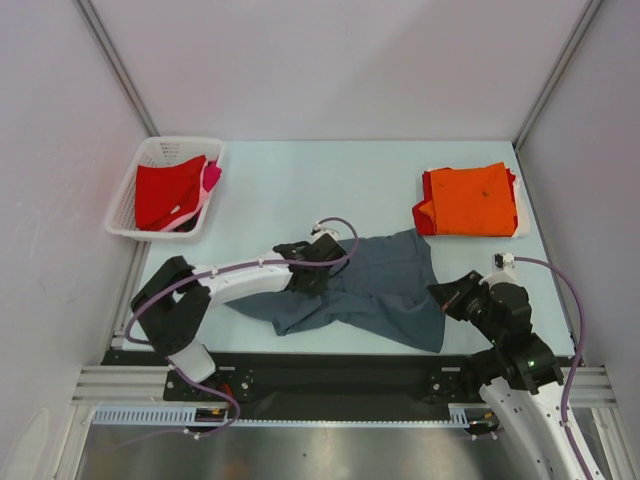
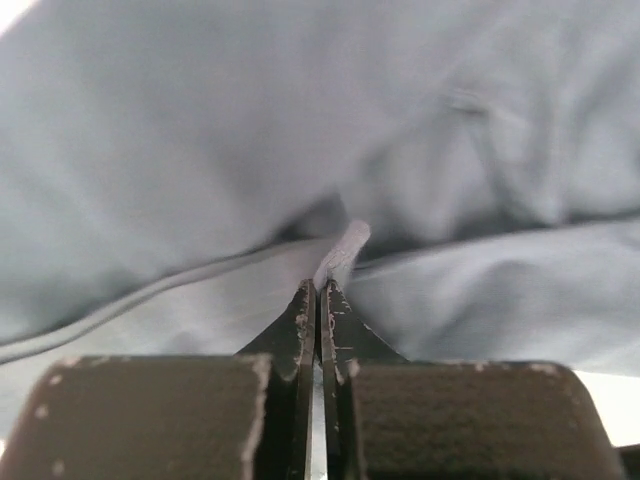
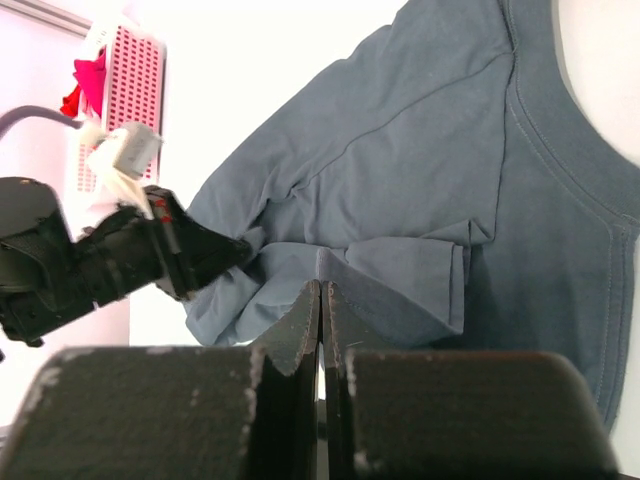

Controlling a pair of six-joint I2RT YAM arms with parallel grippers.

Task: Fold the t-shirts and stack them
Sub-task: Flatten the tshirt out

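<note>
One stack is begun, but most of the job looks left to do. On the pale surface (image 1: 300, 180), a dark grey t-shirt (image 1: 390, 290) lies spread and rumpled near the arms, not yet folded. At the far right, an orange t-shirt (image 1: 470, 200) rests folded on a folded red t-shirt (image 1: 423, 188). At the far left, a white basket (image 1: 125, 225) holds a crumpled red t-shirt (image 1: 165, 195) and a pink t-shirt (image 1: 211, 176). The left claw (image 2: 320, 290) is closed on a pinch of grey cloth toward the shirt's left side. The right claw (image 3: 320, 290) is closed at its right edge; whether it grips cloth cannot be told.
</note>
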